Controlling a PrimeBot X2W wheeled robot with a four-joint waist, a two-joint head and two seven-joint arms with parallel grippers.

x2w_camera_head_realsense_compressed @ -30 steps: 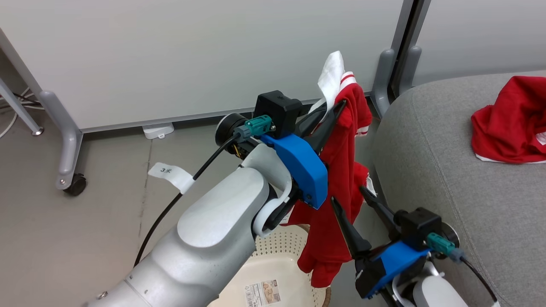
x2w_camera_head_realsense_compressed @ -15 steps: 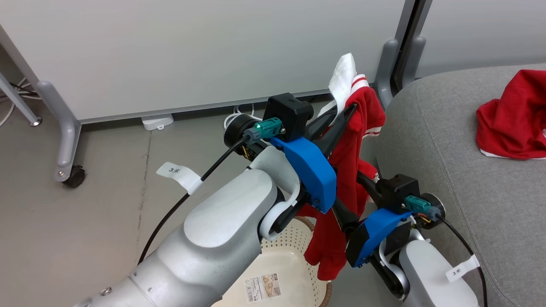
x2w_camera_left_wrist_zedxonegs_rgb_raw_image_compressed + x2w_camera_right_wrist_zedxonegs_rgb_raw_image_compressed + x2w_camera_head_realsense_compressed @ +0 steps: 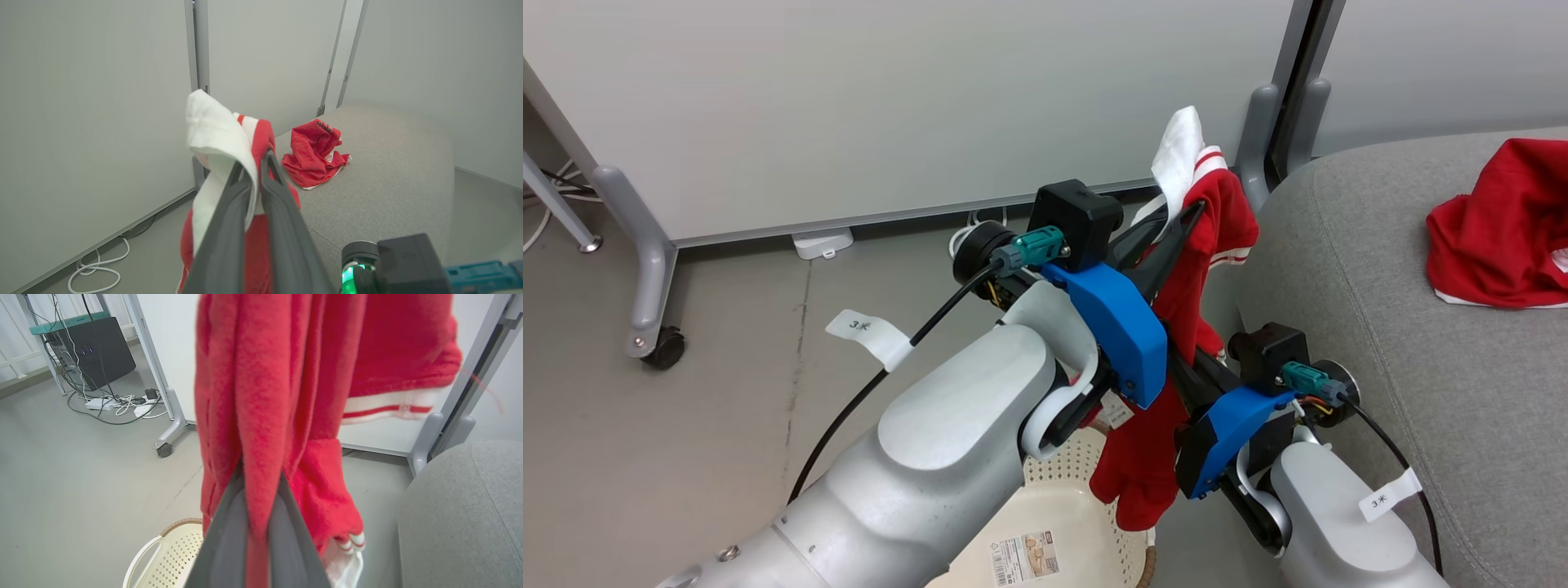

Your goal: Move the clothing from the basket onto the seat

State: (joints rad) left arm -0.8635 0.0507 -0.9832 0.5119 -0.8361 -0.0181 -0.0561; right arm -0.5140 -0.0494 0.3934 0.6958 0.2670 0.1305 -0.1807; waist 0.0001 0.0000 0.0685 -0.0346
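A red garment of the clothing (image 3: 1188,269), with a white panel on top, hangs in the air between the basket and the seat. My left gripper (image 3: 1180,216) is shut on its upper end, and in the left wrist view its fingertips (image 3: 261,163) pinch the white and red fabric. Lower down, my right gripper (image 3: 1194,374) is shut on a hanging red fold (image 3: 261,416). The cream basket (image 3: 1062,490) stands on the floor below the garment. A second red garment (image 3: 1494,237) lies crumpled on the grey seat (image 3: 1405,384).
A white partition on wheeled grey legs (image 3: 654,318) stands behind, with a post (image 3: 1262,139) close to the seat's corner. Cables (image 3: 98,269) lie along the wall. A black computer case (image 3: 102,351) and power strips (image 3: 118,404) sit further left.
My right gripper, open a second ago, has moved toward the hanging garment and shut on its lower part. The left gripper still holds the top.
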